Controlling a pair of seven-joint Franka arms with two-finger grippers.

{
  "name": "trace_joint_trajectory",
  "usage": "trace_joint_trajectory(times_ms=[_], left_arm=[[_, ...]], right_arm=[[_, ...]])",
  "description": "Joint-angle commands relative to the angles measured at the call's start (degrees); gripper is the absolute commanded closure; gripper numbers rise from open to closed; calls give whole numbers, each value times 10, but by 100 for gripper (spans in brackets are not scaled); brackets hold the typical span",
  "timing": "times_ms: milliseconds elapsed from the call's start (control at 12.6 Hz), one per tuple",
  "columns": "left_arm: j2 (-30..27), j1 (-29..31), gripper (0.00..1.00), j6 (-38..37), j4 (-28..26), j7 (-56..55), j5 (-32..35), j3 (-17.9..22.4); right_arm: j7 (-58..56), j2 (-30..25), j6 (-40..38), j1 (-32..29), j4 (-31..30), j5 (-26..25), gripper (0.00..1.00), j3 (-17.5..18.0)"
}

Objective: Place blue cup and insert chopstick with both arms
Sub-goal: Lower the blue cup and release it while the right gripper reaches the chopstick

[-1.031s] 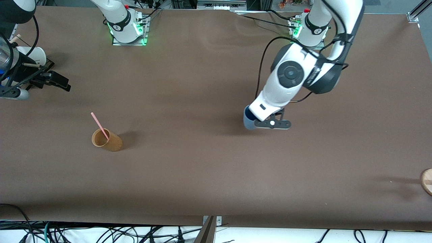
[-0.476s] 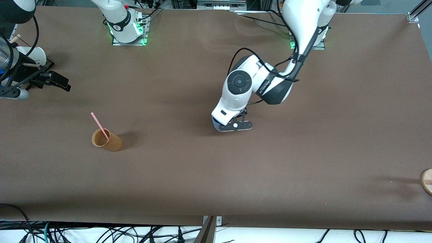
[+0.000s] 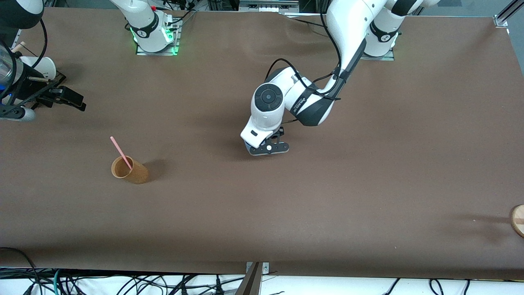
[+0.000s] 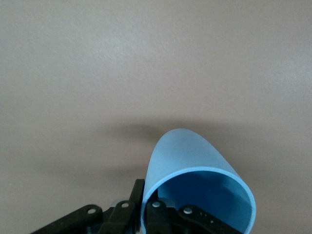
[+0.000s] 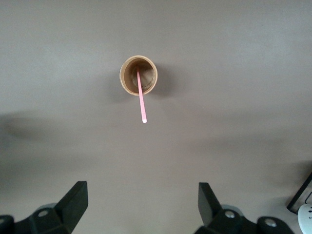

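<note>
Seen from the high front camera: brown counter (image 3: 368, 196), two white arms based along the top edge. Left gripper (image 3: 268, 148) now low over the middle of the counter, fingers (image 4: 139, 195) pinched tight on the rim wall of the blue cup (image 4: 195, 187), cup mostly hidden under the wrist in the front view. Carried well across from the left arm's end toward the centre within the last second, moving in the nine o'clock direction, so placing looks close, though touchdown cannot be confirmed. At about eight o'clock from that gripper, well apart from it, an orange-brown cup (image 3: 130, 170) standing upright with the pink chopstick (image 3: 120, 153) leaning inside it, top end tilted toward eleven o'clock. Chopstick unmoved over that second, so the insertion half of the task not yet begun. Right gripper (image 5: 141, 202) parked at the counter's edge at the right arm's end, waiting, fingers spread wide and holding nothing, its camera looking at the brown cup and chopstick. White paper cup (image 3: 41, 67) just beside that gripper. Round wooden object (image 3: 518, 220) at the edge at the left arm's end. No brand names, labels or writing readable anywhere.
</note>
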Motion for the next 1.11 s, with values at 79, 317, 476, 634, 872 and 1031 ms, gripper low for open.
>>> trace_joint_trajectory(times_ms=[79, 317, 476, 634, 872, 1031], left_arm=[[37, -19, 100, -9, 40, -11, -12, 12], [52, -19, 100, 4, 39, -15, -9, 13], [58, -19, 100, 13, 39, -15, -8, 13], [59, -19, 100, 16, 39, -15, -8, 13], [55, -19, 45, 16, 39, -15, -8, 13], [52, -19, 0, 16, 39, -13, -7, 13]], right_arm=[[-4, 5, -1, -4, 8, 8, 0, 4], [-4, 5, -2, -4, 8, 7, 0, 4], [-5, 5, -3, -3, 8, 5, 0, 4], [-6, 5, -3, -3, 8, 4, 0, 4], [-5, 10, -2, -1, 8, 0, 0, 4], [-7, 16, -2, 7, 9, -6, 0, 4]])
